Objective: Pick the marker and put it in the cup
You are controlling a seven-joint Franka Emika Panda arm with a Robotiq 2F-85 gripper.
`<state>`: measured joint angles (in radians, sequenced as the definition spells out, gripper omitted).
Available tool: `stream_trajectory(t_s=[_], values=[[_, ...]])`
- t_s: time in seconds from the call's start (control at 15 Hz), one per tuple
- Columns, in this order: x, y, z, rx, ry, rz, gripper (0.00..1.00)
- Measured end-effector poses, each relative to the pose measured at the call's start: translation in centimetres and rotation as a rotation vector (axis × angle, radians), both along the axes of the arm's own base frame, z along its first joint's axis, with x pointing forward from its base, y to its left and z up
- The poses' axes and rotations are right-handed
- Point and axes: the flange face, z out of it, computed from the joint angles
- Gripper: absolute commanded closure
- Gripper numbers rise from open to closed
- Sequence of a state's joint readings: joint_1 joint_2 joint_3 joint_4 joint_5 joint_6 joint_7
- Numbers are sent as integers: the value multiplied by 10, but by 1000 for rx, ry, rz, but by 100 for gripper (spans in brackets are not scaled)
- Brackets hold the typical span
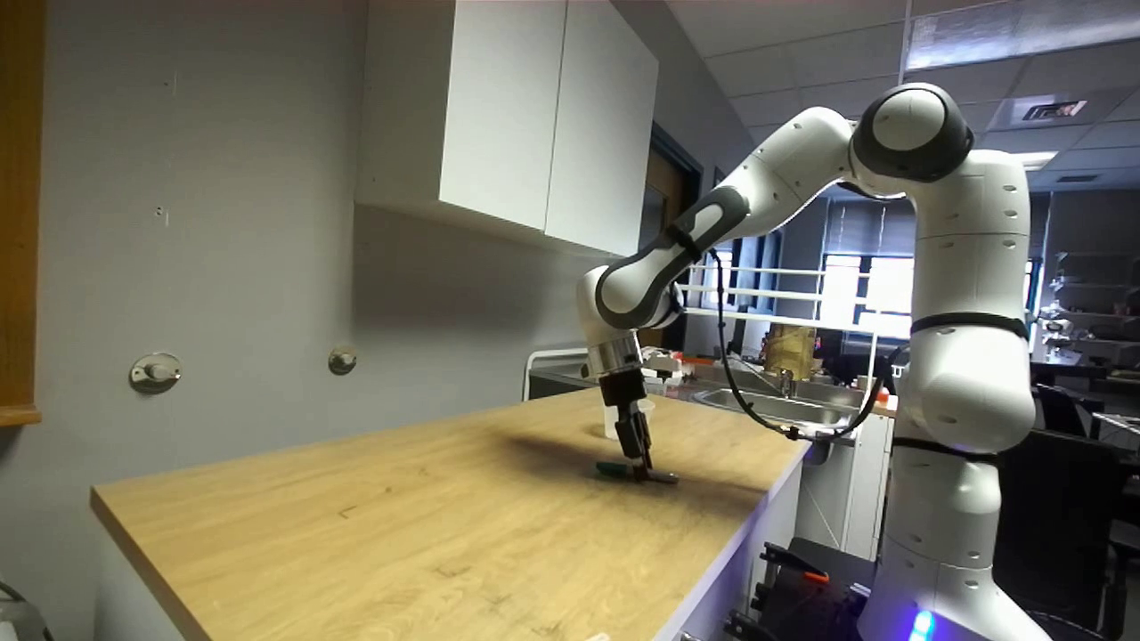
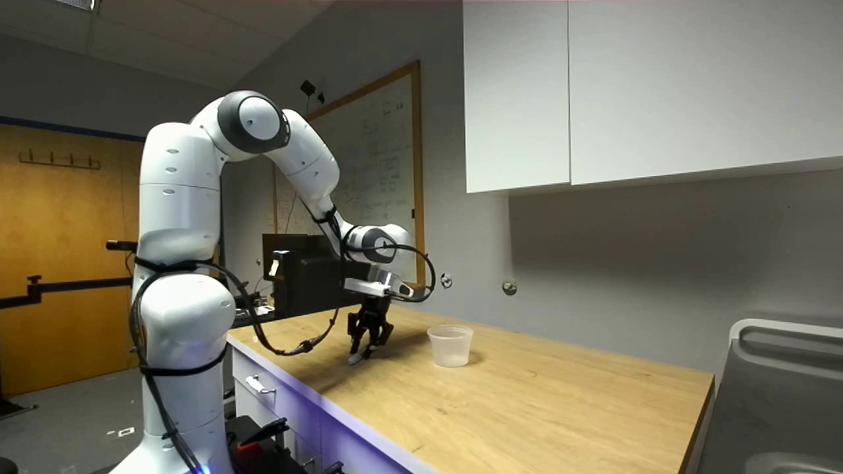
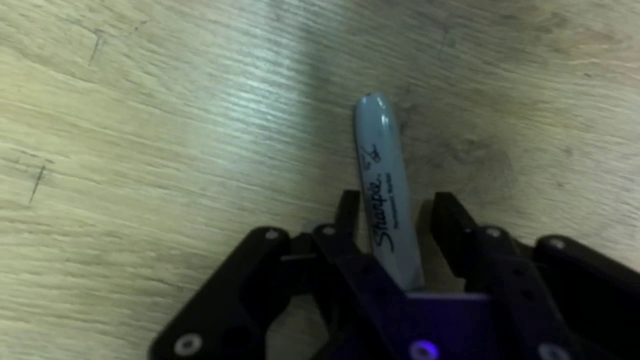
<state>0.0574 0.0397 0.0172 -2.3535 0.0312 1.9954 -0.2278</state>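
The marker [image 3: 385, 185] lies on the wooden counter, with a grey Sharpie-labelled barrel in the wrist view. Its green end [image 1: 612, 468] shows in an exterior view, and its grey end [image 2: 359, 357] shows in an exterior view. My gripper [image 3: 397, 195] is open, pointing down, with its fingers on either side of the barrel. The left finger is close to the marker; a gap shows at the right finger. The gripper's base hides the marker's lower end. The translucent whitish cup [image 2: 451, 347] stands upright beside the gripper; the gripper partly covers it in an exterior view [image 1: 611, 425].
The wooden counter [image 1: 401, 525] carries the marker and cup. White wall cabinets [image 1: 508, 116] hang above its back side. A metal sink [image 1: 775, 407] lies beyond one end. A grey surface with a raised rim [image 2: 777, 375] adjoins the counter. A black cable loops from the arm.
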Motion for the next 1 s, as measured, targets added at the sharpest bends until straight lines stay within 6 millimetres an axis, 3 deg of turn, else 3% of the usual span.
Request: stream_trajectory(t_s=[0.13,0.27,0.6,0.8,1.0], values=[[2,0,1,-1,-4,0,98],[5,0,4,-3,-5,0,94],[12,3,13,-82,-34,-69,93],[18,12,38,-136,-98,-177,94],[20,20,79,-160,-196,-299,94]])
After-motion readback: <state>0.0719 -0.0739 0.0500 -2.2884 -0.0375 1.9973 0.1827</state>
